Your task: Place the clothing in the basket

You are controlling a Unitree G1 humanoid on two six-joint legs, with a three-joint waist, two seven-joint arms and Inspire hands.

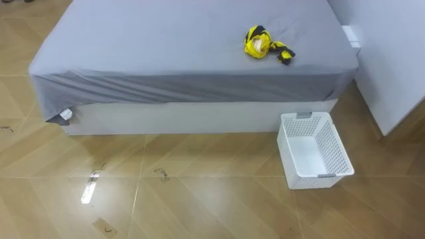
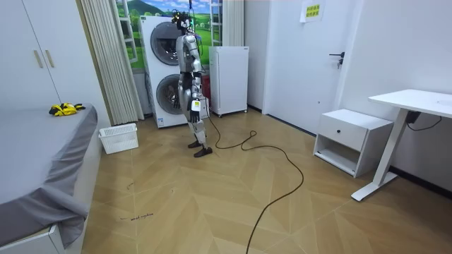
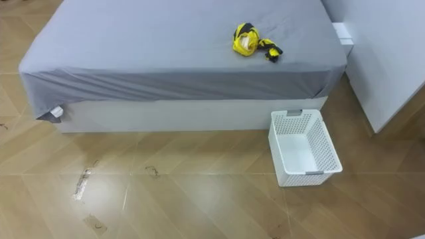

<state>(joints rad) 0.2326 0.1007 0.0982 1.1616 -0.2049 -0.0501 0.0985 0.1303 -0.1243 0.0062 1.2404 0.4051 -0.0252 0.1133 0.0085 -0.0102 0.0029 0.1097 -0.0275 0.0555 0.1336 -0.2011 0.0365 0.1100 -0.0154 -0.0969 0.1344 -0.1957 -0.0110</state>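
A yellow and black bundle of clothes (image 1: 265, 44) lies on the grey bed sheet (image 1: 172, 46), near the bed's right end and front edge. The white perforated basket (image 1: 313, 149) stands empty on the floor just in front of the bed's right corner, below the clothes. In the room view the clothes (image 2: 65, 109) and the basket (image 2: 119, 138) show at the bed's far end. I stand a couple of metres from the bed, in front of the stacked washing machines (image 2: 161, 70). My left hand (image 2: 195, 107) and right hand (image 2: 182, 99) hang at my sides.
A white cabinet (image 1: 392, 60) stands right of the bed, close to the basket. Wooden floor (image 1: 166, 199) stretches between me and the bed. A small fridge (image 2: 229, 79), a nightstand (image 2: 352, 140) and a desk (image 2: 417, 106) stand on the room view's right.
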